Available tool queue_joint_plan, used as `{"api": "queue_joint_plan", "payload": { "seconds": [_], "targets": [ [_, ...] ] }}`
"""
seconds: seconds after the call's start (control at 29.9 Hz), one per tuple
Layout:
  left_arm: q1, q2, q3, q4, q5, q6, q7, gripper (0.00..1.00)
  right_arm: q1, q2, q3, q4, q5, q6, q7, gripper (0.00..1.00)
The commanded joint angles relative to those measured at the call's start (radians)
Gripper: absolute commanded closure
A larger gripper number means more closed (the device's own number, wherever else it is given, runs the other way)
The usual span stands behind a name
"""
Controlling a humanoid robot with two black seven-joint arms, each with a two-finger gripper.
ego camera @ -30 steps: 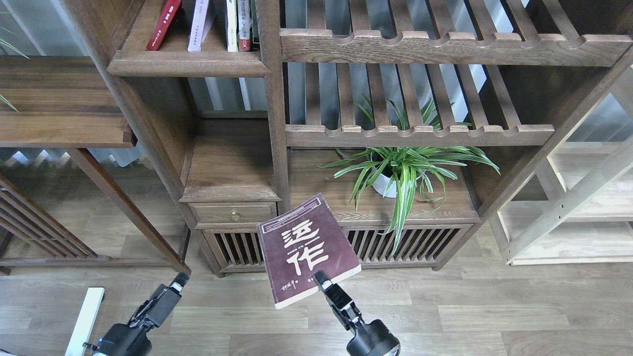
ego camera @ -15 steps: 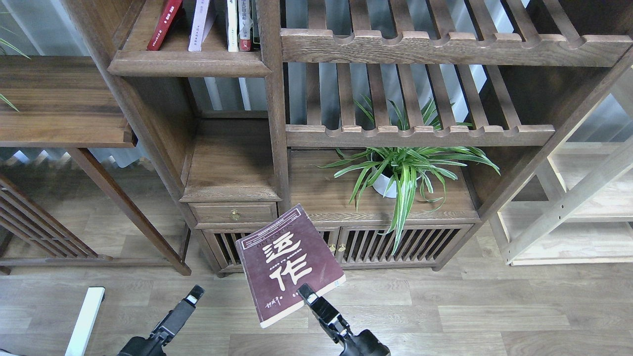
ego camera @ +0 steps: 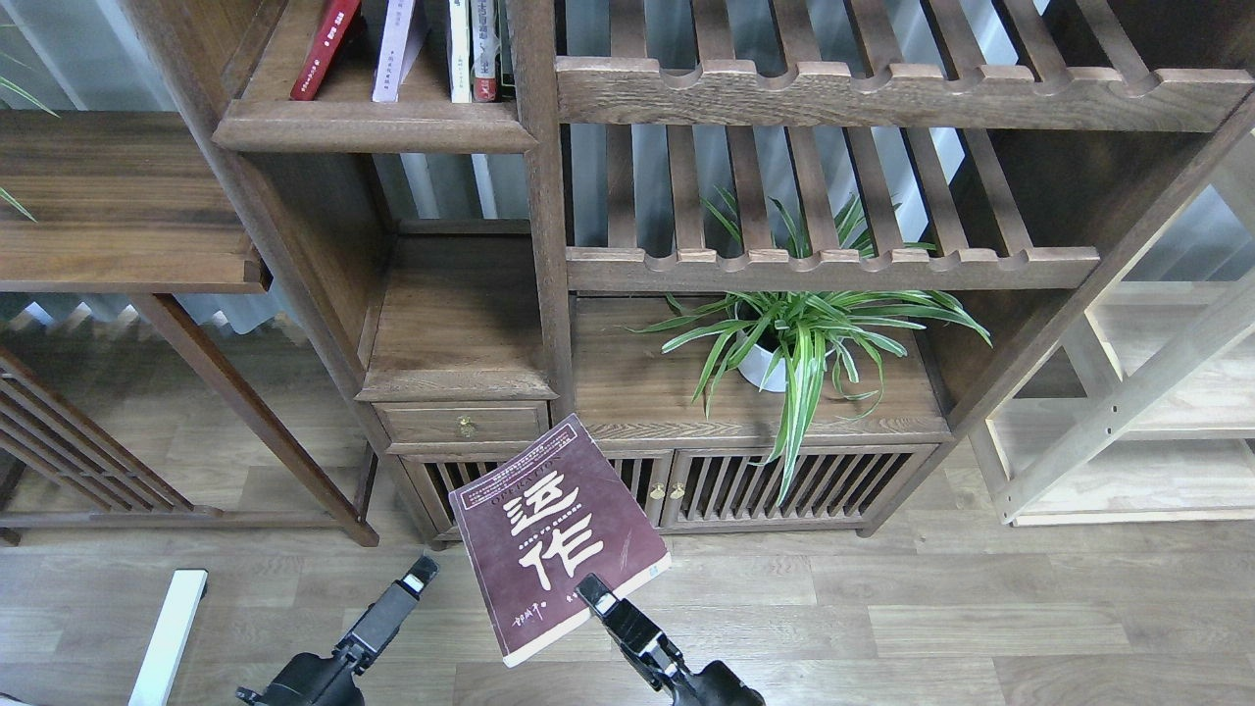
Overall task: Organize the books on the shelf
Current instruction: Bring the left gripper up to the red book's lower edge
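Head view: only one camera, looking forward and down at dark wooden shelving.
Maroon book (ego camera: pixel 559 539): cover up, white characters showing, tilted, held low over the floor in front of the slatted cabinet doors (ego camera: pixel 726 485); now further left and nearer than half a second ago.
Right gripper (ego camera: pixel 594 591): clamped on the near right edge of the maroon book, carrying it alone.
Left gripper (ego camera: pixel 422 572): moved right toward the book's left edge, just beside it, not touching; dark and end-on, finger spacing cannot be told.
Shelf (ego camera: pixel 373 126): narrow dark board at far upper left, well apart from the carried book.
Shelved books: red book (ego camera: pixel 326 49) leaning, lavender-white book (ego camera: pixel 397 49) beside it, white book (ego camera: pixel 459 49) upright at right next to the post.
Gap: open space between the leaning books and the white one, probably room for the paperback.
Potted plant (ego camera: pixel 794 338): on the cabinet top, right of the book, clear of it.
Reading of change: grippers converging, likely a handover or two-handed regrip before lifting to the shelf; placement not yet begun.
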Motion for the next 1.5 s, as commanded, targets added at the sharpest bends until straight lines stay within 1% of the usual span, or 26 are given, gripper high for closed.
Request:
{"api": "queue_joint_plan", "payload": {
  "seconds": [0.0,0.23,0.27,0.33,0.43,0.53,0.6,0.8,0.9,1.07,1.27,1.47],
  "targets": [
    [-0.005,-0.002,0.031,-0.010,0.002,0.000,0.000,0.01,0.004,0.000,-0.009,0.000,0.000,0.000,-0.001,0.89],
    [-0.017,0.028,0.071,-0.068,-0.002,0.000,0.000,0.01,0.014,0.000,-0.010,0.000,0.008,0.000,-0.002,0.88],
    [-0.022,0.034,0.071,-0.076,-0.008,0.000,0.000,0.03,0.016,0.000,-0.009,0.000,0.009,0.000,-0.005,0.88],
    [-0.024,0.079,0.074,-0.089,-0.034,0.000,0.000,0.03,0.016,0.000,-0.007,0.000,0.009,0.000,-0.005,0.88],
    [-0.019,0.162,0.082,-0.088,-0.089,0.000,0.000,0.02,0.016,0.000,-0.004,-0.002,0.011,0.000,-0.007,0.88],
    [-0.025,0.195,0.071,-0.068,-0.123,0.000,0.000,0.01,0.016,0.000,-0.004,-0.003,0.011,0.000,-0.007,0.88],
    [-0.031,0.205,0.061,-0.025,-0.117,0.000,0.000,0.01,0.016,0.000,-0.004,-0.005,0.011,0.000,-0.007,0.88],
    [-0.086,0.178,0.076,0.123,-0.106,0.000,0.000,0.01,0.014,0.000,-0.001,-0.005,0.011,0.000,-0.007,0.88],
    [-0.123,0.153,0.076,0.194,-0.055,0.000,0.000,0.01,0.014,0.000,-0.001,-0.003,0.011,0.000,-0.007,0.88],
    [-0.172,0.104,0.062,0.277,-0.040,0.000,0.000,0.01,0.014,0.000,0.002,-0.005,0.011,0.000,-0.007,0.87],
    [-0.171,0.060,0.050,0.283,-0.109,0.000,0.000,0.01,0.014,0.000,0.002,-0.009,0.011,0.000,-0.007,0.87],
    [-0.168,-0.011,0.070,0.259,-0.166,0.000,0.000,0.02,0.016,0.000,0.008,-0.012,0.012,0.000,-0.007,0.86]
  ]
}}
